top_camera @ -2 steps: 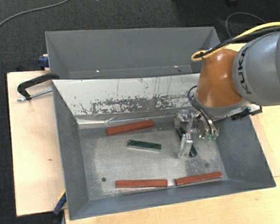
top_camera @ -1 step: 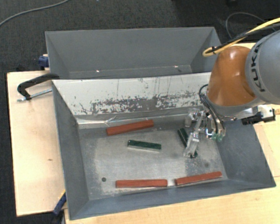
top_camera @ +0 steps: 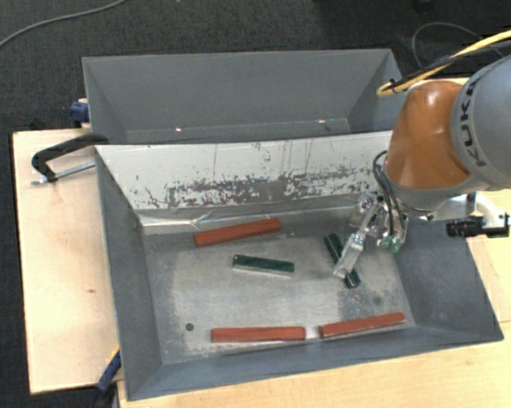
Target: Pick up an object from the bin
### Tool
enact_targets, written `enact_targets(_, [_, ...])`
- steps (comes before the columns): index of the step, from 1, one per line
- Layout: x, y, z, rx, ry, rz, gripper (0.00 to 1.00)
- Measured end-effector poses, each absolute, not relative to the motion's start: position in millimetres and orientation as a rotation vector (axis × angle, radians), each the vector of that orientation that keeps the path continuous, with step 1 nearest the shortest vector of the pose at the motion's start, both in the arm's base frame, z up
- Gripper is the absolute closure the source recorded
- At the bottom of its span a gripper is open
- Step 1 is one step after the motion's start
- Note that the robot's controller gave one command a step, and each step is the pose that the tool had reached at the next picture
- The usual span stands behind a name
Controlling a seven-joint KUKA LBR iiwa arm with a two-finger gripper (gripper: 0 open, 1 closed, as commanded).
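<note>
My gripper (top_camera: 349, 258) hangs low in the right part of the bin, slanting down and to the left. It is over a short dark green bar (top_camera: 334, 246) that lies on the bin floor, and it covers the bar's middle. The bar's far end shows above the gripper and its near end just below it. Whether the gripper touches the bar cannot be made out. A second dark green bar (top_camera: 263, 265) lies flat in the middle of the floor, well to the gripper's left.
A red-brown bar (top_camera: 238, 234) lies along the back wall. Two more red-brown bars (top_camera: 258, 334) (top_camera: 362, 325) lie end to end along the front wall. The arm with its orange cover comes in over the bin's right wall.
</note>
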State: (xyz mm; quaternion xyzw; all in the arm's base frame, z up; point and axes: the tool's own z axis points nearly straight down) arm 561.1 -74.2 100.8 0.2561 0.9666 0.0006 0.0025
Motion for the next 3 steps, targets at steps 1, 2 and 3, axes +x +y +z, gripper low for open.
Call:
enact_targets(1, [556.0,-69.9,70.5,1.458,2.785,0.001,0.0])
enact_targets(2, [556.4,-69.5,71.0,1.454,2.786,0.0,0.0])
enact_targets(3, [556.4,-69.5,71.0,1.454,2.787,0.0,1.0])
